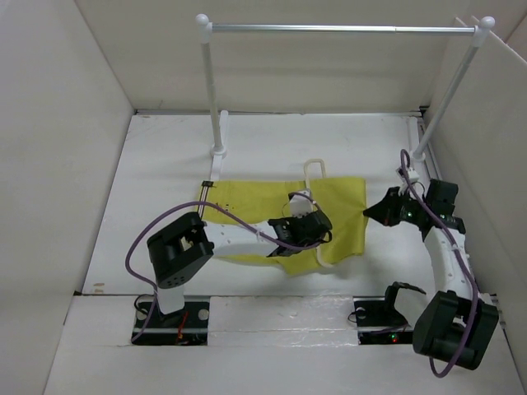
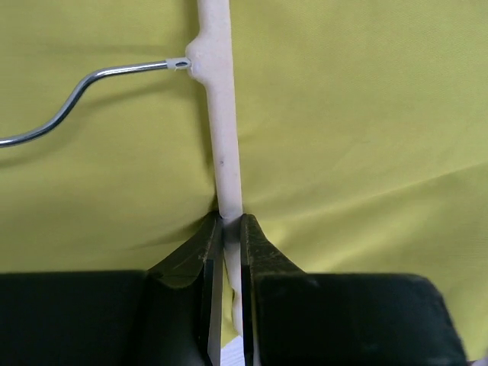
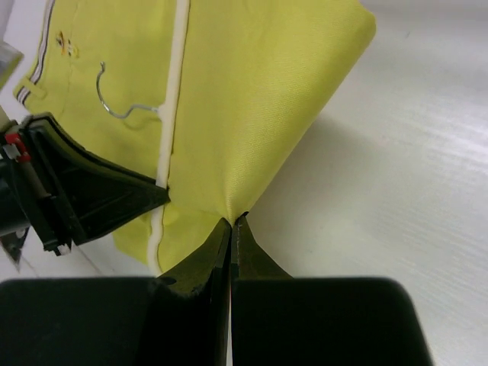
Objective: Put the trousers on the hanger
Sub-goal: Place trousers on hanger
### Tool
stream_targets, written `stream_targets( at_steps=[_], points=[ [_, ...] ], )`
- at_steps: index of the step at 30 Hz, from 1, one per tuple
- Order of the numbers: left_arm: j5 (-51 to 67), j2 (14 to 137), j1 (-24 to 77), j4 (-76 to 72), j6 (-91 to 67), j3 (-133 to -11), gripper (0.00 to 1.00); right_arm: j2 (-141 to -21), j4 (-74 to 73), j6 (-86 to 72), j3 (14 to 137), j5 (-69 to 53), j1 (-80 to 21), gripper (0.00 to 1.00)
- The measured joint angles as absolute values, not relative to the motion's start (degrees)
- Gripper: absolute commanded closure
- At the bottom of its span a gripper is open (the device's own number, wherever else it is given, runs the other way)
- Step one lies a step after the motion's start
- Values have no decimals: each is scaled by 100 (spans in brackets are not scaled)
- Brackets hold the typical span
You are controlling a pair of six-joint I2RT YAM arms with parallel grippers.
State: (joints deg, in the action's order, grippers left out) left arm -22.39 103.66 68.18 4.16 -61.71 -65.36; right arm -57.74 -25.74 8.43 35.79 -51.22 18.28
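The mustard-yellow trousers (image 1: 247, 197) lie spread on the table, with the striped waistband (image 3: 36, 62) at their left end. The cream-white hanger (image 1: 317, 168) lies across them; its bar (image 2: 223, 137) and metal hook (image 2: 76, 91) rest on top of the cloth. My left gripper (image 1: 311, 224) is shut on the hanger's bar (image 2: 231, 221). My right gripper (image 1: 368, 212) is shut on the trousers' right edge (image 3: 235, 219) and lifts the cloth a little off the table there. The hanger (image 3: 177, 76) and the left gripper (image 3: 76, 191) also show in the right wrist view.
A silver rail (image 1: 342, 28) on two white posts (image 1: 210, 82) stands across the back of the table. Cream walls close in the left, back and right sides. The right post (image 1: 449, 90) stands close behind my right arm.
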Motion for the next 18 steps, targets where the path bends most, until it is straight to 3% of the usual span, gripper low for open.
stream_targets(
  at_steps=[8, 18],
  points=[
    [-2309, 10488, 6547, 976, -5618, -6663, 100, -5859, -2416, 637, 4233, -5166, 2062, 100],
    [-2119, 10036, 6261, 862, -5452, -6237, 100, -6930, -2379, 775, 4226, -4984, 2633, 100]
  ],
)
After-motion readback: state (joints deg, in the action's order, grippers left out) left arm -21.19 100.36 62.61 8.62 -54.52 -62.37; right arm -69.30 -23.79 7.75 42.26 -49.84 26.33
